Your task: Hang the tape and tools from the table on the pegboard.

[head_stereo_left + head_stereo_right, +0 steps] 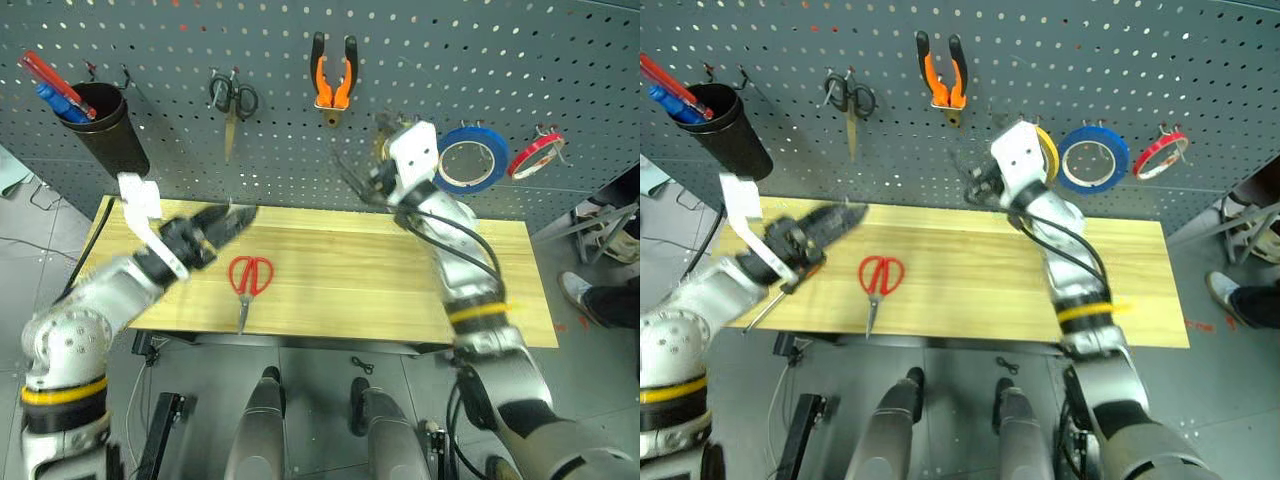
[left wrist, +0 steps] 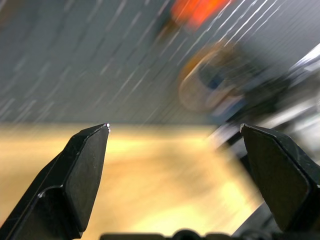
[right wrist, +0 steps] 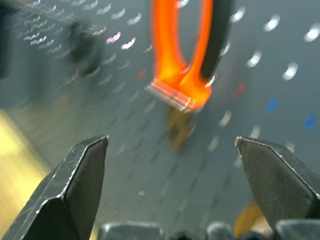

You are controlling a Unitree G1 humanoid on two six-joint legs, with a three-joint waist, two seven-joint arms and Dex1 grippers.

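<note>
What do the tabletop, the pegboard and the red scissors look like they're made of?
Table: light yellow wood planks, judging by the lengthwise grain lines and seams; matte finish.
Pegboard: probably painted sheet metal, dark blue-grey, with an even grid of punched holes and a faint sheen.
Red scissors: silver blades that look like bare metal; glossy red handle loops, likely plastic.
</note>
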